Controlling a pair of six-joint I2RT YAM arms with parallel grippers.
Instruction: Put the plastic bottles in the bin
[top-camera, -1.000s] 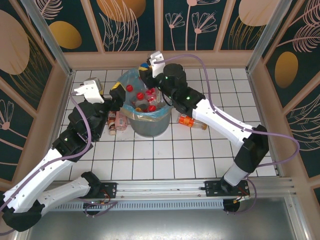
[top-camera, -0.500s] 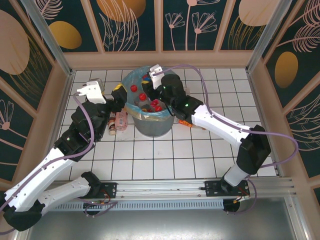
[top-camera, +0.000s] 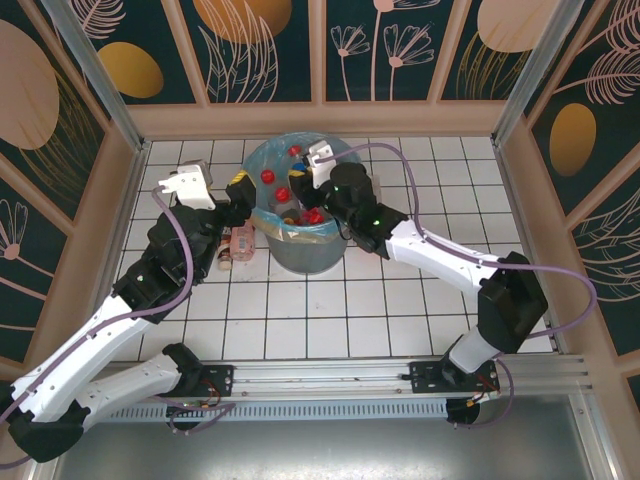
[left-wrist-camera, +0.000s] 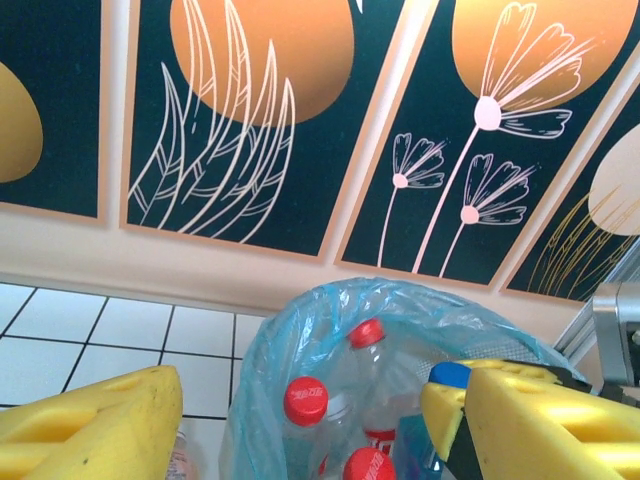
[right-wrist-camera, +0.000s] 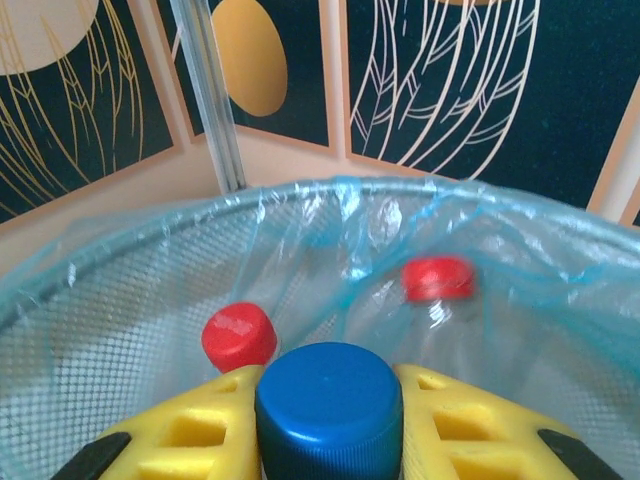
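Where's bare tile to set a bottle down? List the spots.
Free: the tiles between the bin and the near rail, and the patch between the bin and the right wall, behind the right arm. Crowded: left of the bin, where bottles lie beside the left arm, and the bin's mouth, where the right gripper holds a bottle.

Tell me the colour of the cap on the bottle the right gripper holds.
Blue. The cap shows clearest in the right wrist view.

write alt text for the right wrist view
The right tool grips a blue-capped bottle over the open bin, which is lined with a light-blue bag. Two red-capped bottles lie inside.
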